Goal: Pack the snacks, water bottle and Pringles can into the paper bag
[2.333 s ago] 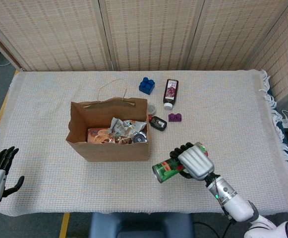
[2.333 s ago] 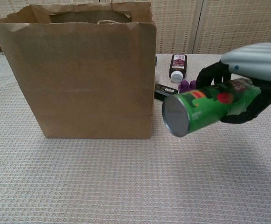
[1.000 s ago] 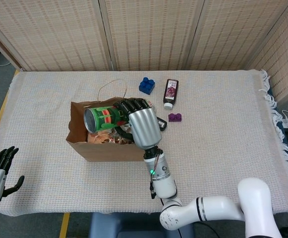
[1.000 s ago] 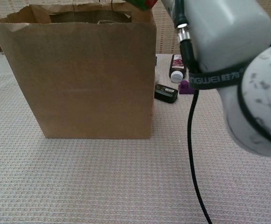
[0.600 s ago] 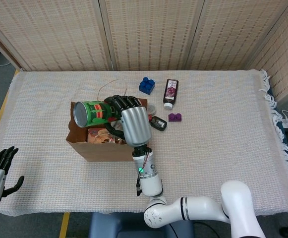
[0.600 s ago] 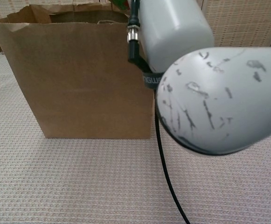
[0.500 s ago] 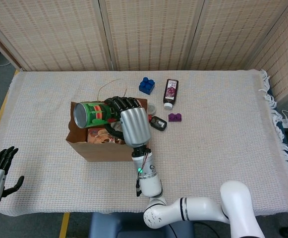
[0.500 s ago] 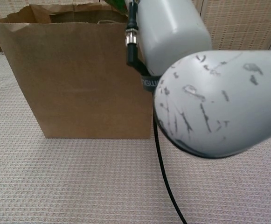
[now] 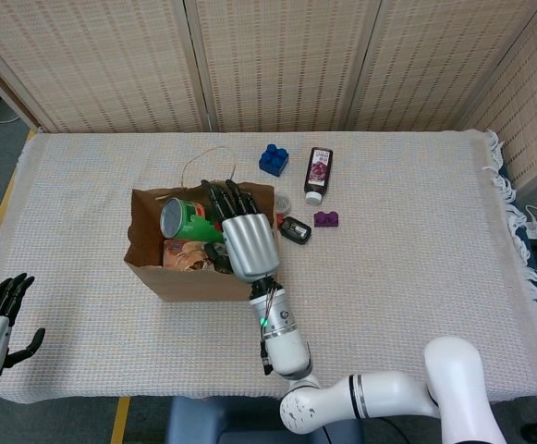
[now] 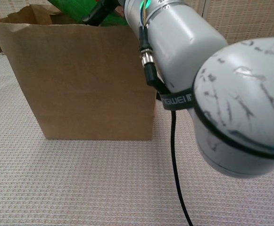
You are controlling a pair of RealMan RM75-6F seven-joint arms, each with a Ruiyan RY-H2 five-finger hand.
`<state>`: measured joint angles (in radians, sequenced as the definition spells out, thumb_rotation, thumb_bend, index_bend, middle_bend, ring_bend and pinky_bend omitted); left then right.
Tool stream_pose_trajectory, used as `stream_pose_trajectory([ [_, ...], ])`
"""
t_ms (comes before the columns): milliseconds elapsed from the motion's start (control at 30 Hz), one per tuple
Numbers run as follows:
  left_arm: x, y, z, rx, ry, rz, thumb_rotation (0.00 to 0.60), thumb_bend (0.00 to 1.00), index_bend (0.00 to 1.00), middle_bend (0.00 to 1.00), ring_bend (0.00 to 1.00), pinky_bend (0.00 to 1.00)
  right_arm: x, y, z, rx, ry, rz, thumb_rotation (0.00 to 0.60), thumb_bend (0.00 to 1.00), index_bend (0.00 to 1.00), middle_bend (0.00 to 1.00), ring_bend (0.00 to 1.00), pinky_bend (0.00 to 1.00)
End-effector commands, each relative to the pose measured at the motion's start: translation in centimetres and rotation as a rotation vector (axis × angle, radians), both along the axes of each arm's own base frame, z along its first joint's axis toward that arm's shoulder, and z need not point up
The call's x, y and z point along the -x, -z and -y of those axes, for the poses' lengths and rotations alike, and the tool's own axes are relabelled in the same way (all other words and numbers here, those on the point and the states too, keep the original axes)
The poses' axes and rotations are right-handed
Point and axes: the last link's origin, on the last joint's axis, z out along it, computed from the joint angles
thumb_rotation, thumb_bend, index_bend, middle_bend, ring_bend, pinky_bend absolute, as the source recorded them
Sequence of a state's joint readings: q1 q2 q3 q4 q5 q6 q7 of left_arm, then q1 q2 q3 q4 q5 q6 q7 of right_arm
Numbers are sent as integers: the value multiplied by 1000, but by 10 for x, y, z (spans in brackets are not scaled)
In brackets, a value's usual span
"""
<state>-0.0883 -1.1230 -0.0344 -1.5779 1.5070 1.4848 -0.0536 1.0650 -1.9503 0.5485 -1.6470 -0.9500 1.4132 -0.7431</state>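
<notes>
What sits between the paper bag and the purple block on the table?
In the head view, a small black device lies between the paper bag and the purple block, just off the bag's right side. The chest view hides that stretch behind the arm.

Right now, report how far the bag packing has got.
Done: snack packets already lie inside the paper bag. In hand: the right hand is over the bag opening with the green Pringles can tilted into it. Left: releasing the can. No water bottle is identifiable.

Green can, brown paper bag
</notes>
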Motion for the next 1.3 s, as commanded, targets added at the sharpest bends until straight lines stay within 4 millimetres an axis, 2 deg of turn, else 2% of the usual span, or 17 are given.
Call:
stream_pose_trajectory([
  [33,0,0,0,0,0,-1,600,371,0,0,0,0,2,-7,0,15,-3,5,600,182,0,66,0,131],
  [200,0,0,0,0,0,0,600,370,0,0,0,0,13,-20,-6,22,-16,-21,600,176,0,65,0,126],
  [300,0,0,1,0,-1,0,600,371,0,0,0,0,33,-34,-18,24,-28,-89,600,176,0,65,0,118],
  [500,1,0,2,-2,-2,1,600,371,0,0,0,0,115,-76,-51,43,15,-309,600,176,0,65,0,111],
  [533,1,0,2,-2,-2,0,600,371,0,0,0,0,135,-86,-58,51,35,-335,600,176,0,65,0,106],
  [733,0,1,1,-4,-3,-13,600,371,0,0,0,0,227,-128,-93,27,177,-347,600,175,0,41,0,81],
  [800,-1,1,1,-7,-3,-21,600,371,0,0,0,0,250,-140,-102,24,208,-353,600,175,0,36,0,78],
  [1033,-3,3,-1,-13,-6,-35,600,371,0,0,0,0,300,-168,-118,81,240,-415,600,175,0,35,0,78],
  [1300,-2,2,-1,-14,-7,-31,600,371,0,0,0,0,351,-174,-141,126,278,-449,600,176,0,29,0,71],
])
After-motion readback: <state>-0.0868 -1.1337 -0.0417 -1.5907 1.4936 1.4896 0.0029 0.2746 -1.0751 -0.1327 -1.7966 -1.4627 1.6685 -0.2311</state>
